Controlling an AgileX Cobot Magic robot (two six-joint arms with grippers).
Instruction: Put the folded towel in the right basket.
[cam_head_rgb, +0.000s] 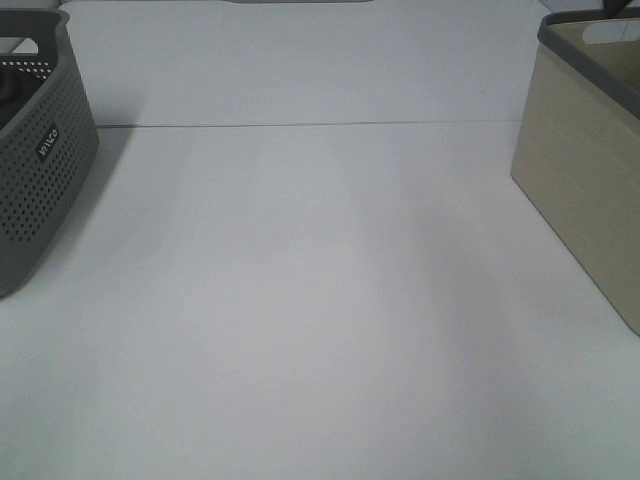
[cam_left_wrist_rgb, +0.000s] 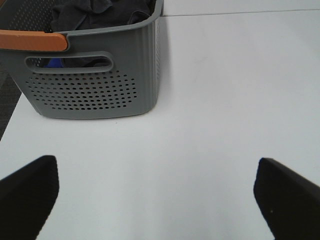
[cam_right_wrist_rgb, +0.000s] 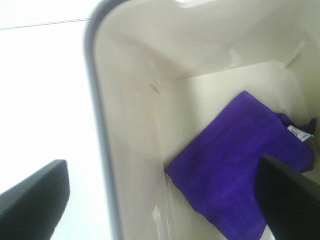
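purple cloth is showing on the floor of the beige right basket (cam_right_wrist_rgb: 135, 150): the folded towel (cam_right_wrist_rgb: 240, 165) is lying inside, against one wall, touching neither finger. i'm judging the placing as done and the step in hand as pulling out. the right gripper (cam_right_wrist_rgb: 162, 200) is hanging over the basket with fingers spread wide and holding nothing, so i'm planning to lift straight up, keeping clear of the grey rim. the left gripper (cam_left_wrist_rgb: 155, 195) is spread and empty too, over the white desk (cam_head_rgb: 320, 300) near the grey perforated basket (cam_left_wrist_rgb: 95, 85) of dark laundry.
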